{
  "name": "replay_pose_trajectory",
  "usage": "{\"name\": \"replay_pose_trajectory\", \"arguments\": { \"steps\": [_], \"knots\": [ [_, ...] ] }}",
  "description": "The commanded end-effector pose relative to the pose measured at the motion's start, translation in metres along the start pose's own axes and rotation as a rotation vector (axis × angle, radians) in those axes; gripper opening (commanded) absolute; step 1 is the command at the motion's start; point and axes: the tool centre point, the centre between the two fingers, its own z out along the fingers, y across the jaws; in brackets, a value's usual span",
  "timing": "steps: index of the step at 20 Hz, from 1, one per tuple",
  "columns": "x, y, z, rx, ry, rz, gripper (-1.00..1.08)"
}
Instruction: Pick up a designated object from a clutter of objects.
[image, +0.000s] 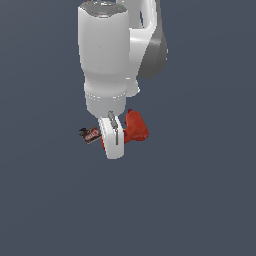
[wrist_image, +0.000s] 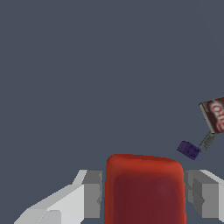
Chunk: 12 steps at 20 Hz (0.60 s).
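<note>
A: Wrist view first. Left to right along the lower edge: one grey finger (wrist_image: 89, 194), then the drill (wrist_image: 144, 190) filling the gap, then the other finger. So the pincer (wrist_image: 142, 192) straddles the drill, jaws spread on both flanks. Whether the pads touch it yet, I cannot tell.

B: I'd keep it centred and press evenly, since that face looks smooth, rounded at the corners and slightly glossy, likely to slip if pinched off-centre.

A: Agreed. At the right edge sit a tiny boxy purple piece (wrist_image: 188, 150) and a flat dark-red packet (wrist_image: 215, 113) with pale lettering, both apart from the drill.

B: In the exterior view, mid-frame, the packet (image: 91, 134) lies left of the white pincer (image: 114, 137); the drill (image: 135, 127) bulges out to its right on the plain desk (image: 200, 200). Lift straight up, I'd say, so nothing nudges the packet.
</note>
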Motion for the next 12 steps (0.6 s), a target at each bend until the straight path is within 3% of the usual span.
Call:
{"name": "replay_pose_trajectory", "arguments": {
  "steps": [1,12],
  "knots": [
    [0.018,-0.008,-0.019,0.003,0.001,-0.001,-1.0],
    [0.068,-0.031,-0.065,0.002,0.004,0.001,-1.0]
  ]
}}
